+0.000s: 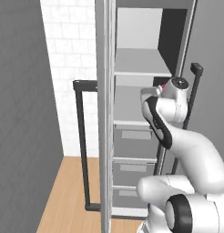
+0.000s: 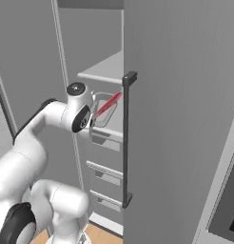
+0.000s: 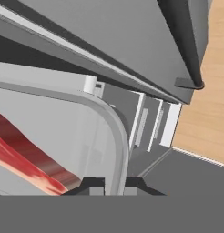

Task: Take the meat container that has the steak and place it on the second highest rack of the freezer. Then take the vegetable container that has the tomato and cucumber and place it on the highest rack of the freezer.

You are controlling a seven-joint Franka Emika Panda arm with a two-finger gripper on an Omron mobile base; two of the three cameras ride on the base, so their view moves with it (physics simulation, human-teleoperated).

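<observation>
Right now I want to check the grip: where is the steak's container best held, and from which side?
By its thin raised rim, pinched at the edge from the open front of the freezer. The steak sits tilted in the tray, so the wall is the part free to clamp, as the end effector does.

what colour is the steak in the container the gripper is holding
Bright red. The steak shows best in the hand view, lying in the container that the gripper pinches by its rim.

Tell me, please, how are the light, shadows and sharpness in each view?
Left base view: soft, even light, a dark shaded corner high inside the freezer, slightly soft edges. Right base view: flat grey light, no glare, steak clearly red. Hand view: close and steeply angled, tray rim sharp, steak bright, dark shadow under the shelf edge.
</observation>
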